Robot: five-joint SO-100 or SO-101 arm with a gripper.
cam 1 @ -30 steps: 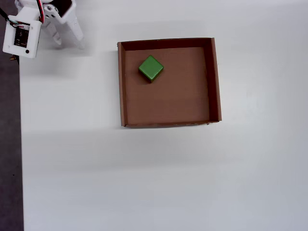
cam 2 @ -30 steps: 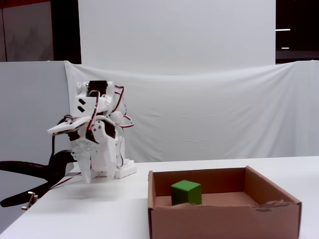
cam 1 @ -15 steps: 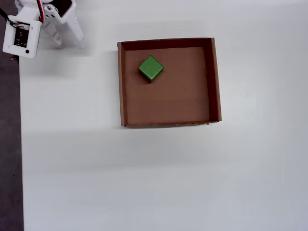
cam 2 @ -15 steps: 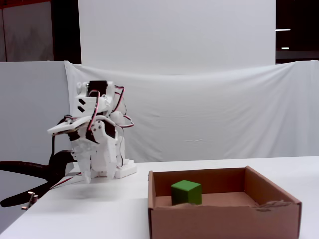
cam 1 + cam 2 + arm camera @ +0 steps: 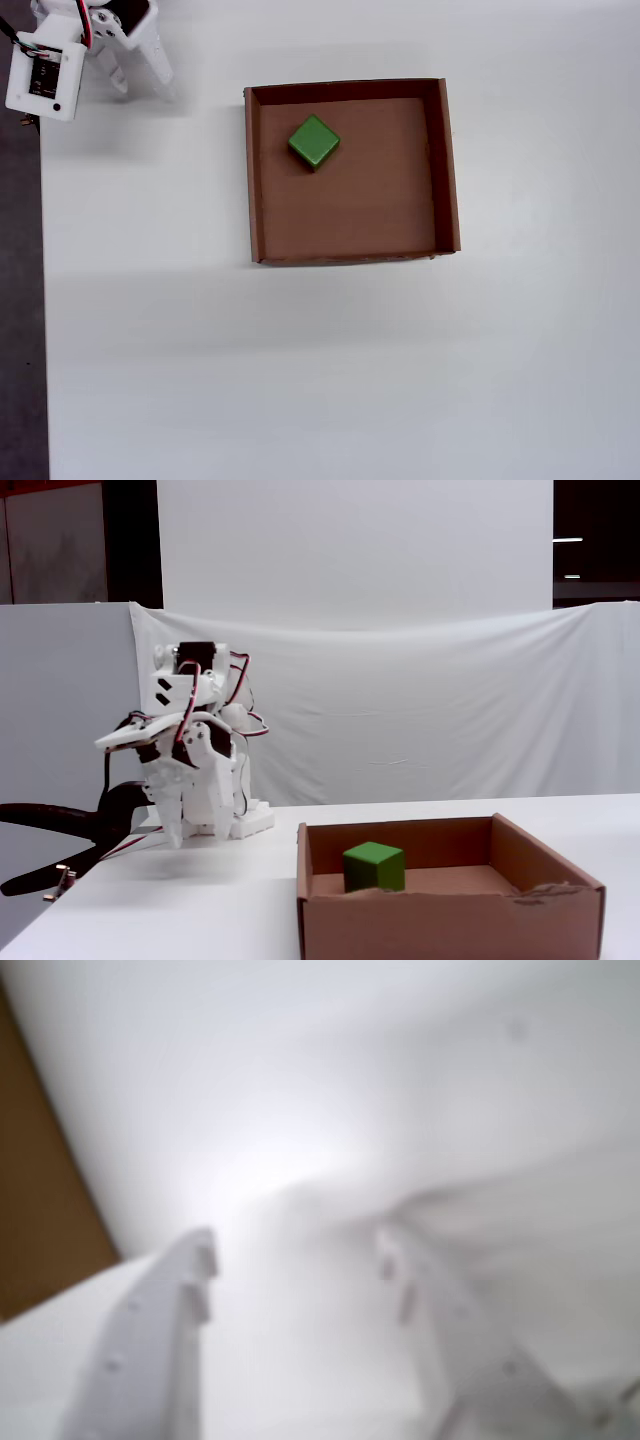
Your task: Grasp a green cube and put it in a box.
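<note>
Wrist view, badly blurred: the claw point(image 5: 295, 1260) stands parted, its two white fingers point(image 5: 180, 1310) rising from the lower edge with a clear gap between them and nothing held there. Below the tips lies the white desk point(image 5: 330, 1090), and a brown wedge at the left edge of this view is too soft to identify for certain. In the fixed view the claw point(image 5: 180, 835) points down beside the arm's folded body point(image 5: 190, 760), its tips just above the desk near the back left corner. Well away from the claw, toward the desk's middle, sits the cardboard box point(image 5: 446, 170). The green cube point(image 5: 314, 142) rests on the box's floor, in the corner nearest the claw, turned diagonal to the walls and touching none of them in the overhead view.
</note>
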